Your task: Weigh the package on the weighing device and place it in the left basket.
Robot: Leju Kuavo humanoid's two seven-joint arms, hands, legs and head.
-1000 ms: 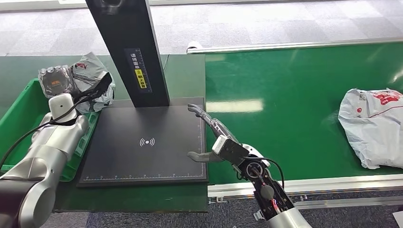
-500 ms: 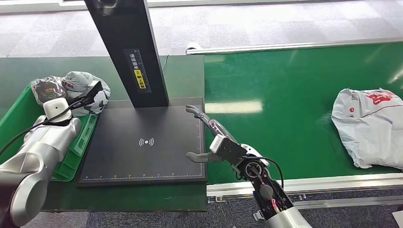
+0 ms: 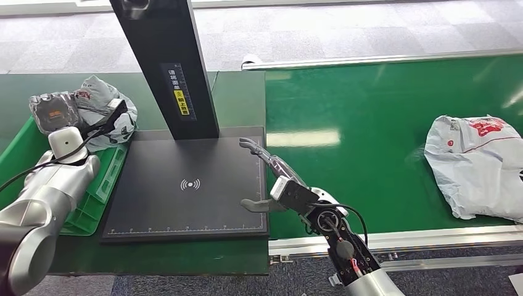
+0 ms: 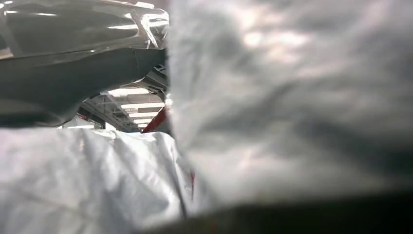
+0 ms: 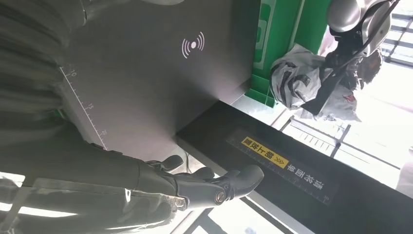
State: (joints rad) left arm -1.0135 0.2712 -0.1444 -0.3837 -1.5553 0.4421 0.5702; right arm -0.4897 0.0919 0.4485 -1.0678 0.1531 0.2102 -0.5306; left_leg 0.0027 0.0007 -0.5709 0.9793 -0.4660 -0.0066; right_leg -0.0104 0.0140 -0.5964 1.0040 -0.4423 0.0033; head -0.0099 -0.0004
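Observation:
A crumpled grey plastic package hangs over the green basket at the far left, and my left hand grips it; most of the fingers are hidden by the bag. In the left wrist view the package is very close and blurred. The black weighing plate with a white wireless mark lies bare in the middle. My right hand hovers at the plate's right edge, fingers spread and holding nothing; in the right wrist view the right hand shows over the plate.
A black post with a yellow label rises behind the plate. A second white and grey bag lies on the green conveyor belt at the right. A metal rail borders the belt's near edge.
My left arm has carried the package leftward, away from the plate and further over the basket. The bag on the belt has drifted slightly left. My right hand has barely moved.

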